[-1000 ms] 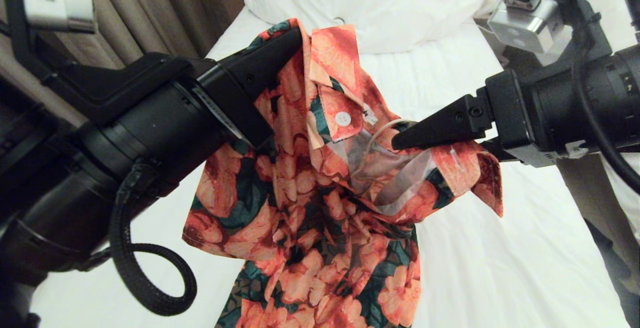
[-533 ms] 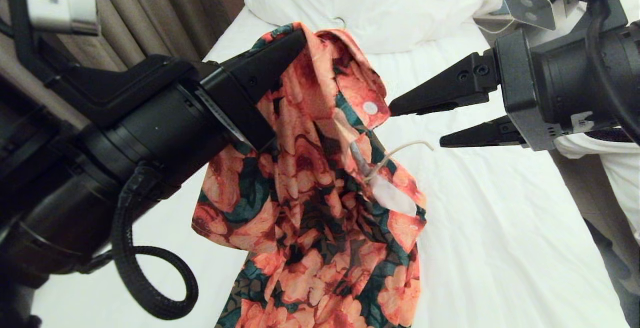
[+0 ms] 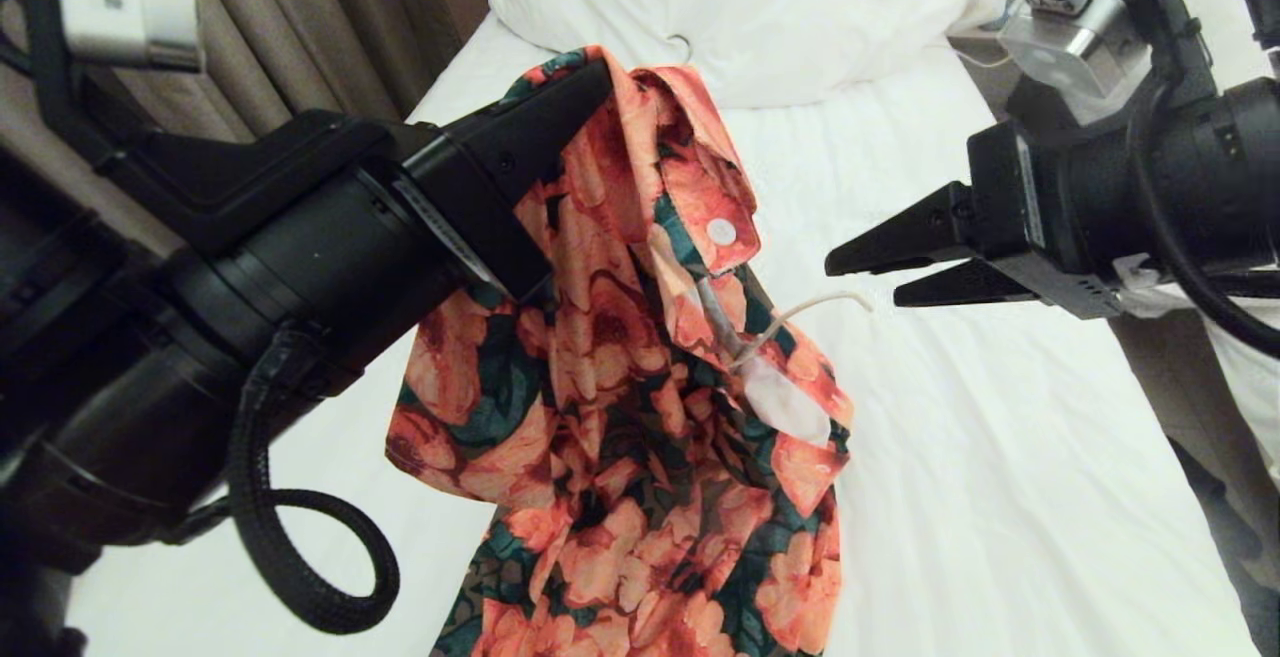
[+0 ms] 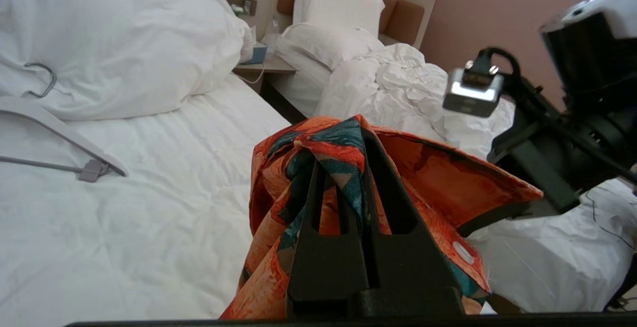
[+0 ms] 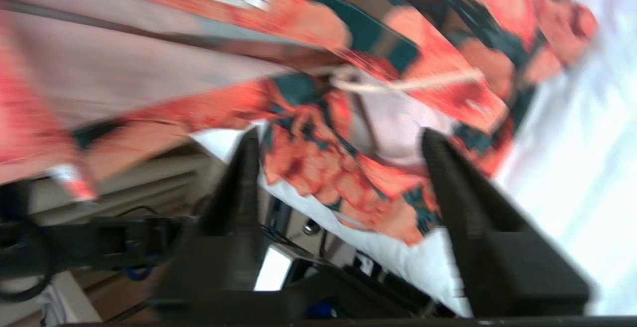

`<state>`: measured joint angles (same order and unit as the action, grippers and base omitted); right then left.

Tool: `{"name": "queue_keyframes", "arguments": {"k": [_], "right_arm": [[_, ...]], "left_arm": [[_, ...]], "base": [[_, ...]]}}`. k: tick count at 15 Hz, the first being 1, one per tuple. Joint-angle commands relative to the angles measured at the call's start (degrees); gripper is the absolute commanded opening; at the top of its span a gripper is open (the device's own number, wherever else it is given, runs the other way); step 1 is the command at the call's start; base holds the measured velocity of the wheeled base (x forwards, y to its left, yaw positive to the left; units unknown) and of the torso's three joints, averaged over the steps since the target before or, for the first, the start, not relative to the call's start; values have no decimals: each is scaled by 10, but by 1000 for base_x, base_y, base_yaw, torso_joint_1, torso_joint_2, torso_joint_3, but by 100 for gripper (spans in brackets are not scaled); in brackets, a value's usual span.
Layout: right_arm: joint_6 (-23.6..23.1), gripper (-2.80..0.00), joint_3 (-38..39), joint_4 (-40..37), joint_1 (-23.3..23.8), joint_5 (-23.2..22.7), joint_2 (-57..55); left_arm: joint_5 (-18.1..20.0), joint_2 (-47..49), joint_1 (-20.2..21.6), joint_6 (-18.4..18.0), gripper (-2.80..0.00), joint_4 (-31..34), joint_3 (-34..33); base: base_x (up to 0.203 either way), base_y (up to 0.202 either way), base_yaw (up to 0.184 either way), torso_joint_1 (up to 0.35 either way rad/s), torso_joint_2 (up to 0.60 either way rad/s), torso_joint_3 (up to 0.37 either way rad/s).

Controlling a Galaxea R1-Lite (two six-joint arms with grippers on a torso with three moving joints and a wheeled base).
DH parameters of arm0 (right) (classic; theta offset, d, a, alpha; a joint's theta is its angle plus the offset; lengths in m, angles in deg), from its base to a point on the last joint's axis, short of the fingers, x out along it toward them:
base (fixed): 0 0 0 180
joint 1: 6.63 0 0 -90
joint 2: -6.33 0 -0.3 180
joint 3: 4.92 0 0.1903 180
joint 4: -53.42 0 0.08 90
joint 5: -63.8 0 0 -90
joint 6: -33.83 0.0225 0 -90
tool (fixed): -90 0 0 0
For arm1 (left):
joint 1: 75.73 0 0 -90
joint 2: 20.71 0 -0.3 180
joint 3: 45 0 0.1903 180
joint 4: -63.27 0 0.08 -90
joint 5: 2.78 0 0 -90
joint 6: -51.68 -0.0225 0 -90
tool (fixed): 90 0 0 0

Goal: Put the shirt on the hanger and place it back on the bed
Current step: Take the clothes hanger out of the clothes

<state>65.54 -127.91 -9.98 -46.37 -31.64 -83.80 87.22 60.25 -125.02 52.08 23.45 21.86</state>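
Shirt (image 3: 620,417), its coral flowers bright on dark green, hangs bunched from the left gripper (image 3: 600,72), whose fingers are clamped on a fold of fabric near the collar, above the white-sheeted bed (image 3: 1000,497). A second ago the right gripper (image 3: 860,277) had its tips in the open neck, spreading the collar wide with a loop of the cream hanger (image 3: 800,312) at them. It has since let go and pulled back towards the right, and the collar has fallen shut into a narrow drape. Its fingers now stand apart, narrower than half a second ago, holding nothing, just clear of the cloth.

The thin hanger remains caught in the shirt, one slim end poking out of the folds towards the right gripper; how much of it sits inside the garment cannot be told. A thicker white hanger (image 4: 59,133) lies unused on the sheet by the pillow (image 3: 760,7). The hanging step looks unfinished: the shoulders are not seated, and the right gripper probably needs a fresh hold on the wire or collar.
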Motion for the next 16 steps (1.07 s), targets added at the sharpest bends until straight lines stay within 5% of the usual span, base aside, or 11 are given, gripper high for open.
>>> {"name": "queue_keyframes", "arguments": {"k": [1,6,7,11,16], "right_arm": [[6,-280,6,-7,-1,3,-7],[33,-280,43,-6,-20,21,-18],[31,0,52,-5,-38,38,-20],[-8,0,58,6,-95,153,-45],[-33,0,61,48,-101,192,-68]], "left_arm": [[0,0,0,0,-280,-4,1],[-1,-1,1,-1,-280,-4,2],[-1,-1,1,-1,-280,-4,2],[-1,-4,1,-1,-280,-4,2],[-1,-8,1,-1,-280,-4,2]], "base": [[0,0,0,0,0,0],[0,0,0,0,0,0],[0,0,0,0,0,0],[0,0,0,0,0,0],[0,0,0,0,0,0]]}}
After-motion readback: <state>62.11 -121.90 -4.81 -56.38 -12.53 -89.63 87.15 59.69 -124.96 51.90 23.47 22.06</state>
